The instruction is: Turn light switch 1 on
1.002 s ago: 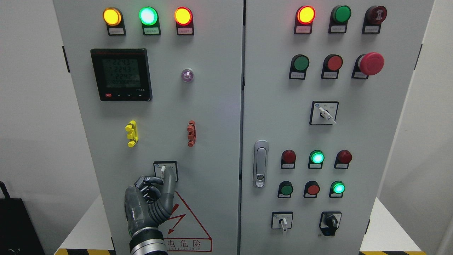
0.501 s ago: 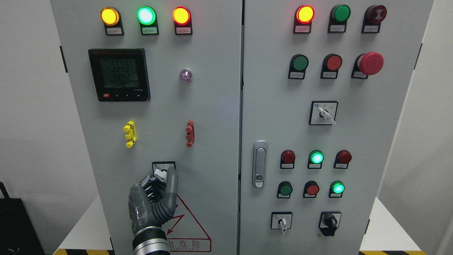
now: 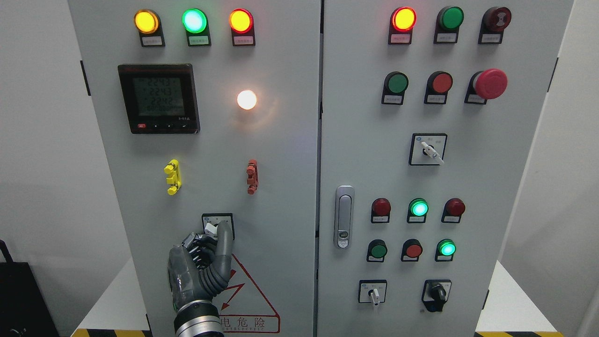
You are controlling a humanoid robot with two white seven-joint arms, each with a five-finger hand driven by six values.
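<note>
A small rotary selector switch (image 3: pixel 218 218) with a white knob (image 3: pixel 210 228) sits on a black-framed plate low on the left cabinet door (image 3: pixel 281 154). My left hand (image 3: pixel 215 232) reaches up from the bottom edge. Its thumb and fingers are pinched on the white knob, which is tilted to the left. Above it, the round lamp (image 3: pixel 246 99) beside the black meter (image 3: pixel 159 98) glows bright warm white. The right hand is not in view.
Yellow (image 3: pixel 172 177) and red (image 3: pixel 252 176) clips sit on the door above the switch. A red warning triangle (image 3: pixel 245 295) is below it. The right door (image 3: pixel 468 173) carries a handle (image 3: pixel 344 216), push buttons, lamps and more selector switches. White walls flank the cabinet.
The knob has turned from upright to tilted left in my left hand's pinch. The round lamp, dim purple before, is now lit bright white.
</note>
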